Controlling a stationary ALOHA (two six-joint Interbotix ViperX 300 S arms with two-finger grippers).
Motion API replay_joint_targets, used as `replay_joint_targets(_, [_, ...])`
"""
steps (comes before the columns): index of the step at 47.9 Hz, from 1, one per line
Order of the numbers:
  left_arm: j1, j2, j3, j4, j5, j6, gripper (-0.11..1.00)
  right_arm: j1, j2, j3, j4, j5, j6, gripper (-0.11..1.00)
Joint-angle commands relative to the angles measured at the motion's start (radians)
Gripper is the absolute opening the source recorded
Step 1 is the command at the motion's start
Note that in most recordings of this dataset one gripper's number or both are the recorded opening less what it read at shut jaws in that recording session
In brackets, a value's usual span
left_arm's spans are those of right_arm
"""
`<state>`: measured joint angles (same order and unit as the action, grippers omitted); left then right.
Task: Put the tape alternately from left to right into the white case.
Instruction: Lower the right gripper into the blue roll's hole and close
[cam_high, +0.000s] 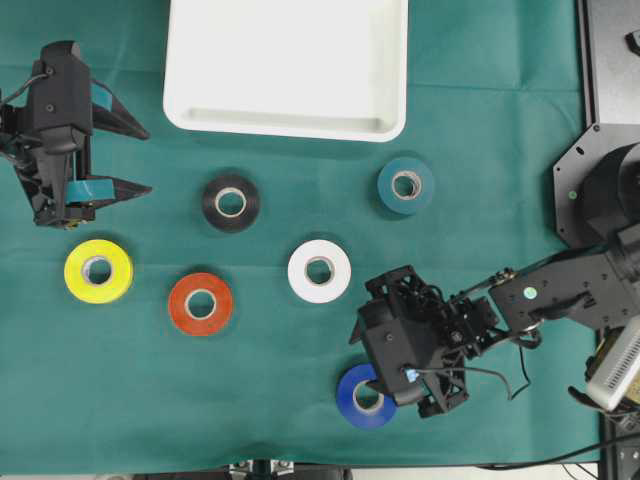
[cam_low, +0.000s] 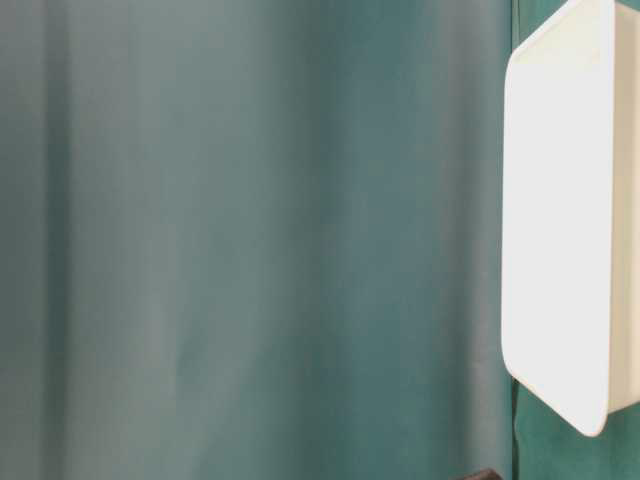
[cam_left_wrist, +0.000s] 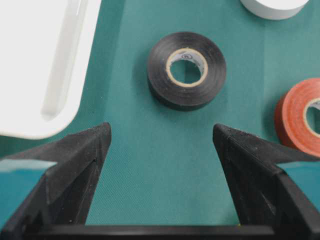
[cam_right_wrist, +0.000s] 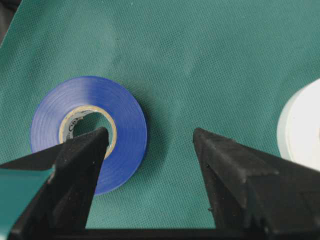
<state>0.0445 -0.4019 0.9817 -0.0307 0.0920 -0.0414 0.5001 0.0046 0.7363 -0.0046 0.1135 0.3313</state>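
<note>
Tape rolls are all still out on the green cloth (cam_high: 500, 90), six of them, and the white case (cam_high: 285, 120) has nothing in it, so I'd say no roll has gone in yet

Going left to right: the left gripper (cam_high: 125, 158) sits off at the left edge with its jaws partway apart and nothing between them. From its own camera the black roll (cam_left_wrist: 186, 70) is straight ahead of the fingertips (cam_left_wrist: 97, 145), well clear of them, with the corner of the case off to its left and the orange roll (cam_left_wrist: 300, 117) to its right. Looks lined up on the black one but just parked there, probably waiting its turn. The yellow roll (cam_high: 98, 270) lies just beside that gripper, towards the near table edge

The white roll (cam_high: 319, 270) sits mid-table and the teal roll (cam_high: 406, 186) is up near the case's right corner

The right gripper (cam_right_wrist: 150, 145) is spread wide, holding nothing, and is over the blue roll (cam_right_wrist: 90, 132). One finger is across the roll's core hole and the other is out past the outer wall, so it seems set to pinch the ring wall rather than span the whole roll. My guess is blue goes first, needing a drop and a squeeze
</note>
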Motion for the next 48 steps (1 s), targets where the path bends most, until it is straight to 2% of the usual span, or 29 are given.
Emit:
replay_joint_targets(1, [0.003,-0.012,-0.006,0.002,-0.015,-0.002,0.40,0.006,-0.002,-0.025,-0.002,-0.005,0.002,0.78])
replay_joint_targets(24, [0.002,-0.012,-0.005,0.002,-0.015,-0.002,0.40,0.046,0.058,-0.066,-0.002,-0.005,0.018,0.79])
replay_joint_targets(48, [0.002,-0.011,-0.005,0.002,-0.017,-0.002,0.40,0.046,0.112,-0.078,-0.002,-0.005,0.020,0.78])
